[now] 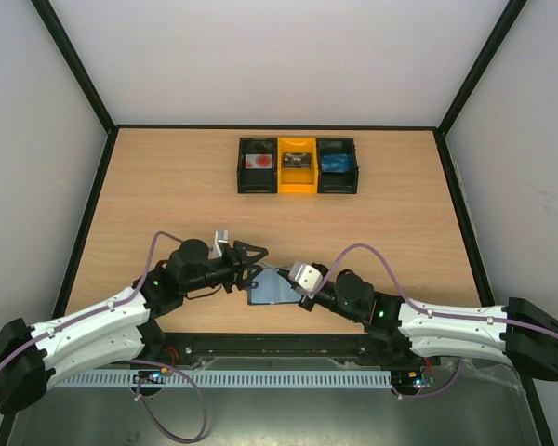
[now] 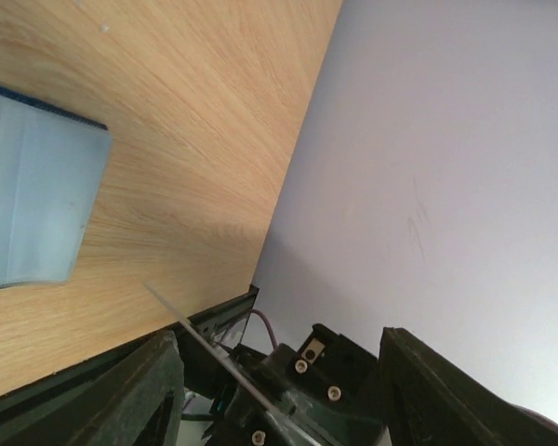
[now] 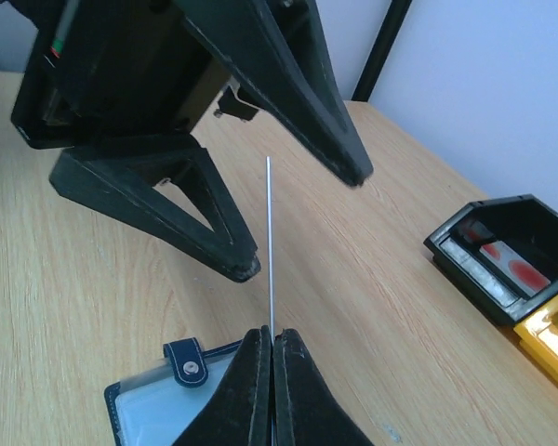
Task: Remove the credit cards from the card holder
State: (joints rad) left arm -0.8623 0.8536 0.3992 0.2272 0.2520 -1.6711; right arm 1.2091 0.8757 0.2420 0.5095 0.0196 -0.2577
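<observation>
Left gripper (image 3: 299, 223) stood spread around the edge-on credit card (image 3: 270, 242). Right gripper (image 3: 272, 336) pinched it tight, well above the open card holder (image 1: 272, 290) on the table (image 1: 167, 186). An off-centre squeeze could have twisted it free and dropped it.

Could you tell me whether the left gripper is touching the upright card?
Apart: right wrist view shows table between the card and each left gripper finger.

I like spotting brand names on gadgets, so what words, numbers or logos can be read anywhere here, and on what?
No text can be read anywhere in these views.
Card pinched in the right claw: seen edge-on, both faces hidden.
Card holder: plain, no print visible.
Contents of the row of boxes: too small and blurred to read.
</observation>
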